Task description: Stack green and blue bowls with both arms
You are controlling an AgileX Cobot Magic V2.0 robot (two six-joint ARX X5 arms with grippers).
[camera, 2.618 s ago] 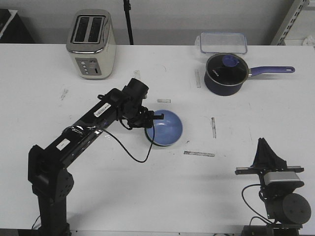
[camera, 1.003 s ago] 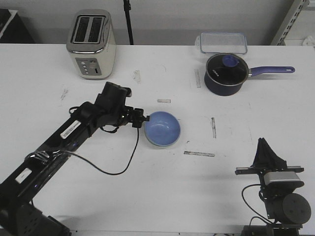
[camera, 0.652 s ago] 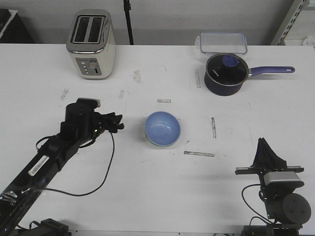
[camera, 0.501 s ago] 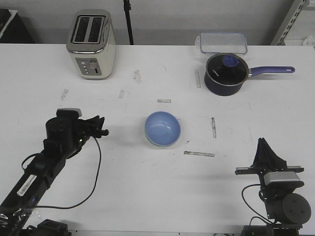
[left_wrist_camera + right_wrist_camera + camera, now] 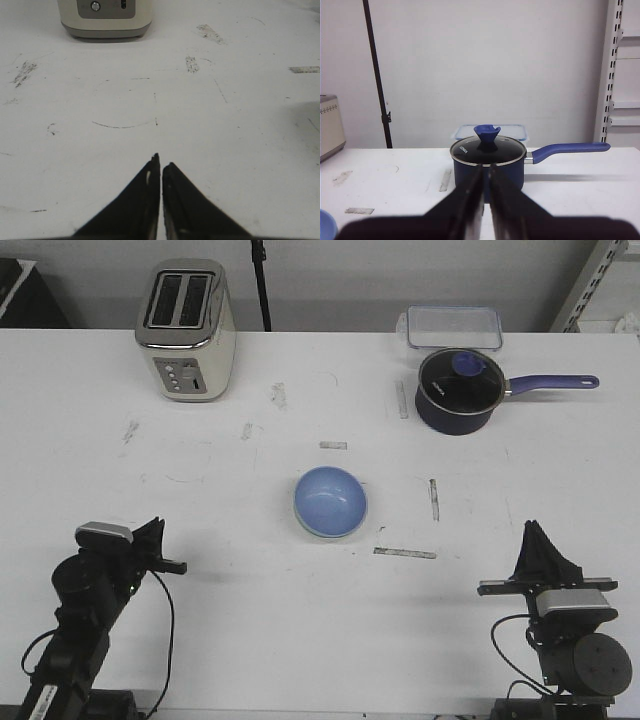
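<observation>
The blue bowl sits upright at the table's middle, and nothing touches it. A paler edge shows under its front rim; I cannot tell whether that is the green bowl, which shows nowhere else. A sliver of the blue bowl shows in the right wrist view. My left gripper is shut and empty at the front left, far from the bowl; in the left wrist view it hangs over bare table. My right gripper is shut and empty at the front right; in the right wrist view it points towards the saucepan.
A toaster stands at the back left and also shows in the left wrist view. A navy saucepan with a purple handle and a clear lidded box stand at the back right. Tape strips lie near the bowl.
My left arm has drawn back from the blue bowl's left rim to the front left corner and folded down. The bowl stays in place. The right arm has not moved.
</observation>
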